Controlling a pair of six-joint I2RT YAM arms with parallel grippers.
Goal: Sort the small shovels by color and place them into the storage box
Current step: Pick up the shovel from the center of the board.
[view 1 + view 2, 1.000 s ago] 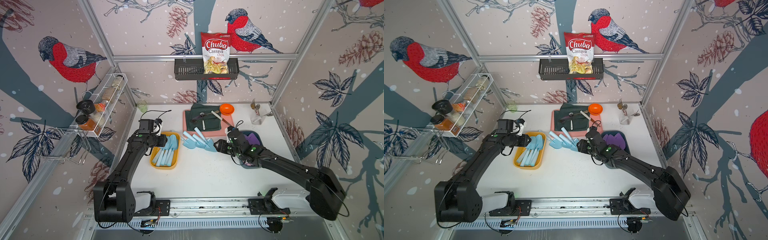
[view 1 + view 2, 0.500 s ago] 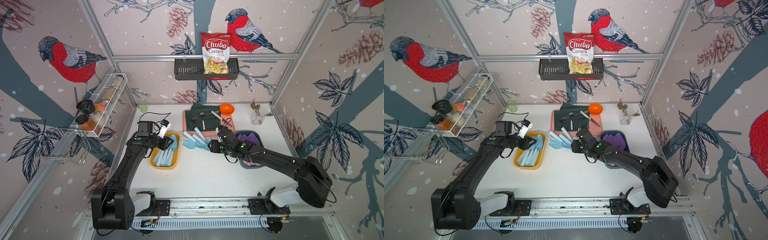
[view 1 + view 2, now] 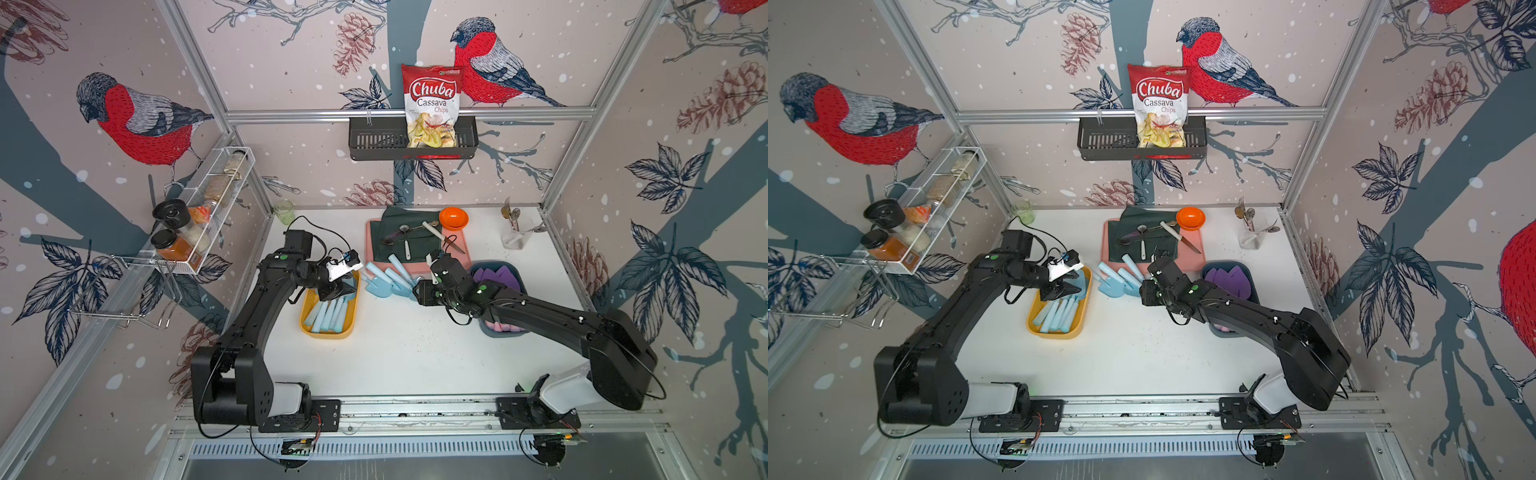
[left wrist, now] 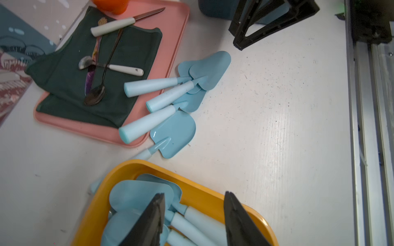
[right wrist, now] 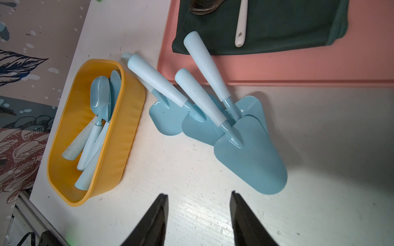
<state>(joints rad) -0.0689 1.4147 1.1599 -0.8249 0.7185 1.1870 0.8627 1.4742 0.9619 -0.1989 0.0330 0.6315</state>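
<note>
Several light blue small shovels (image 3: 386,280) (image 5: 249,153) lie fanned on the table, handles leaning on the pink tray's edge. More blue ones (image 3: 330,313) (image 4: 136,198) fill the yellow storage box (image 3: 328,334) (image 4: 202,191). My left gripper (image 4: 194,193) (image 3: 343,286) hangs open over that box's far end, nothing between its fingers. Purple-bladed shovels (image 3: 496,276) lie in a dark blue box (image 3: 498,332). My right gripper (image 5: 198,192) (image 3: 417,289) stands open above bare table, just short of the nearest blue blade.
A pink tray (image 3: 461,253) (image 4: 174,42) carries a green cloth, spoons and a white-handled knife, with an orange bowl (image 3: 454,217) behind it. A glass of spoons (image 3: 515,237) stands at the back right and a green cup (image 3: 284,211) at the back left.
My left gripper has opened wider over the yellow box. My right arm has moved slightly left beside the loose blue shovels.
</note>
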